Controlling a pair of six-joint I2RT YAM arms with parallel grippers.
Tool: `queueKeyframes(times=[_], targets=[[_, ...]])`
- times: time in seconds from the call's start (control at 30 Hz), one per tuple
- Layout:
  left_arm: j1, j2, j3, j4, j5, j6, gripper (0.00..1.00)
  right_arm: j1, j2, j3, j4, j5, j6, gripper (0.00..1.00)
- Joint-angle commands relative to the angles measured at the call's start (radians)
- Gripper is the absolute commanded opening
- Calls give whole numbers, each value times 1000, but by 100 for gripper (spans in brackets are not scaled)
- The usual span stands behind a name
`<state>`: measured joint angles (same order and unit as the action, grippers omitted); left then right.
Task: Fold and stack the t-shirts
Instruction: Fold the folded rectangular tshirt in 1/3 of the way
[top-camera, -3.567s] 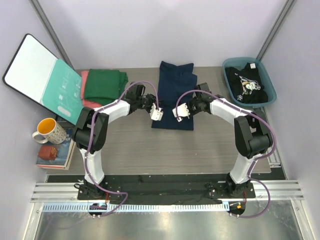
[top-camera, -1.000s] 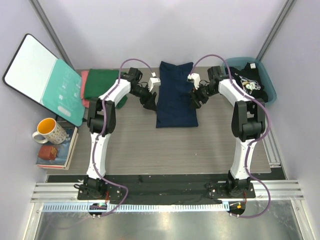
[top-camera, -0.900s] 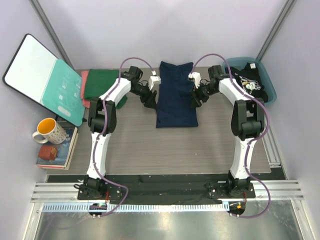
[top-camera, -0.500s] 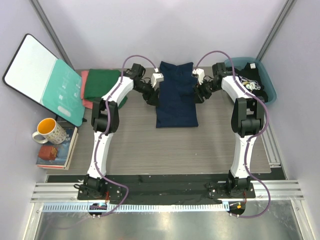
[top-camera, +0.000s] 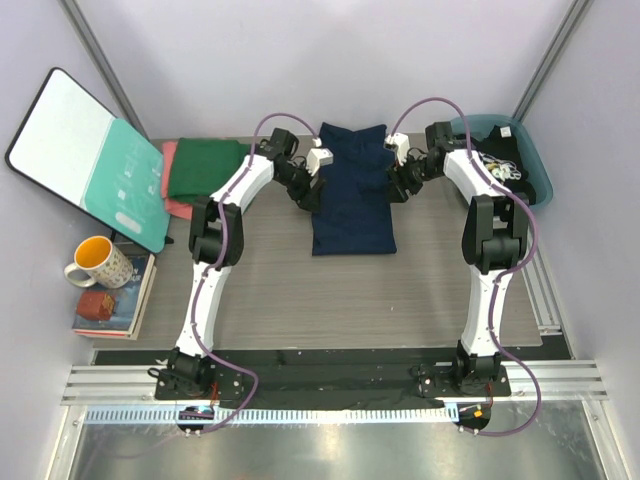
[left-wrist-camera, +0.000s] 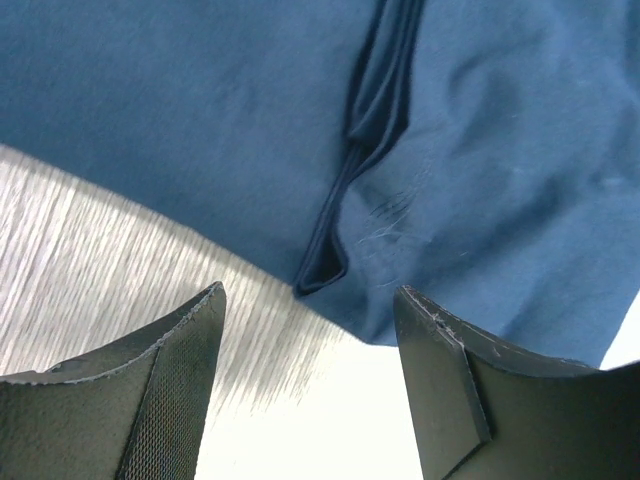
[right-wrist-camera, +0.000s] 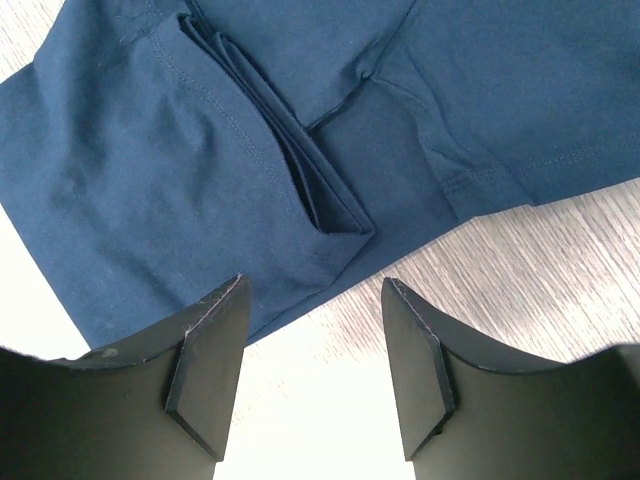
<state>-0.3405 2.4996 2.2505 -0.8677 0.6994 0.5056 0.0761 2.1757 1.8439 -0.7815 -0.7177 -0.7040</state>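
The navy t-shirt (top-camera: 350, 195) lies as a long folded strip in the middle of the table. My left gripper (top-camera: 306, 194) stands open at its left edge about midway along, and the left wrist view shows the cloth's hem (left-wrist-camera: 200, 120) just beyond the empty fingers (left-wrist-camera: 180, 350). My right gripper (top-camera: 397, 185) stands open at the right edge, over a layered sleeve fold (right-wrist-camera: 320, 190); its fingers (right-wrist-camera: 415, 350) hold nothing. The dark green t-shirt (top-camera: 205, 165) lies folded on the salmon-pink one (top-camera: 172, 206) at the back left. The black printed t-shirt (top-camera: 492, 168) is in the basin.
A teal basin (top-camera: 535, 165) stands at the back right. The teal-and-white board (top-camera: 85, 160) leans at the left wall, with a yellow-lined mug (top-camera: 95, 262) and books (top-camera: 110, 305) in front of it. The back wall is close behind the navy shirt.
Both grippers have moved a little and opened wider. The right jaws were closed before.
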Motion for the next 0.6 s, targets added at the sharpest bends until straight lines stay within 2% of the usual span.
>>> queueKeyframes(times=[0.0,0.57], targets=[[1,-30,0,-8,-34,11,69,-4,12,37,1,-29,5,61],[-20,10,49,-10,-21,-9,64,-4,91,70,-58,-95,17,60]])
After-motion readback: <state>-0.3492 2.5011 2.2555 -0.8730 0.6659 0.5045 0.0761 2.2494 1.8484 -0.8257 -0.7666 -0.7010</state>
